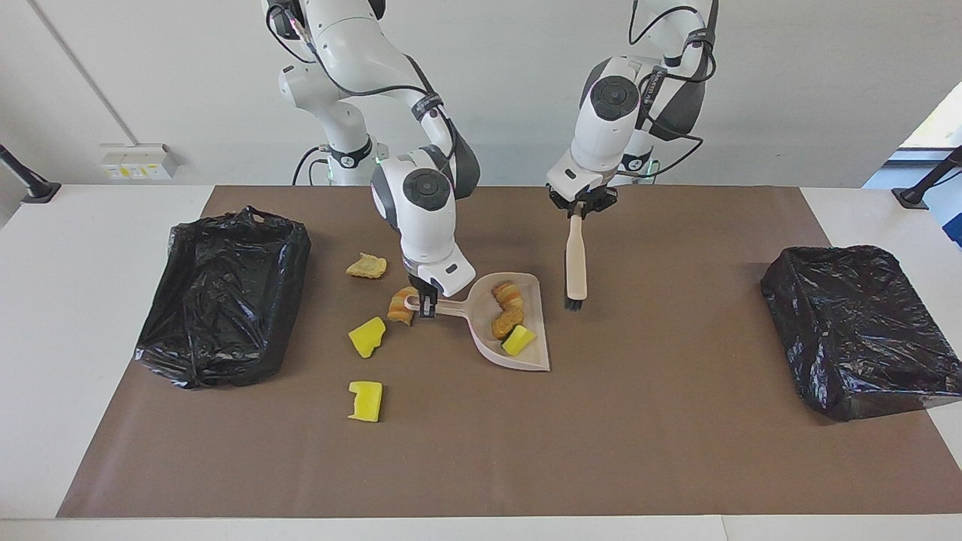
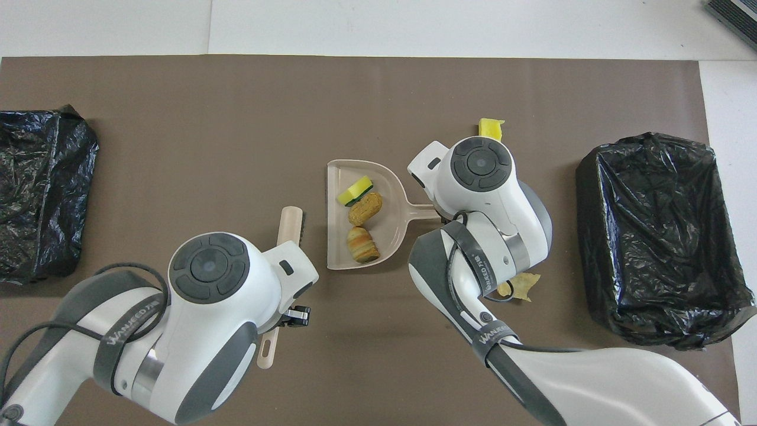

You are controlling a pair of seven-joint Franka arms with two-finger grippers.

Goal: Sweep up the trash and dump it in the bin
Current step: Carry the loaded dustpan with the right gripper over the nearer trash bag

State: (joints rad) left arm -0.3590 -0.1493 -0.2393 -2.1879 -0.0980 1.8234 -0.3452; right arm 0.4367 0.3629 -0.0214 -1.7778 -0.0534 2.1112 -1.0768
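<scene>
Dustpan, handle pinched by right gripper, holds three trash scraps; four lie outside it. Brush is clamped by left gripper, seemingly airborne. Scraps could be spilled if the pan is tilted carelessly.

Beige dustpan and brush. Brown mat, white table. Glossy black bin liners. Trash: yellow sponge chunks, one green-backed; tan-orange bread pieces.
</scene>
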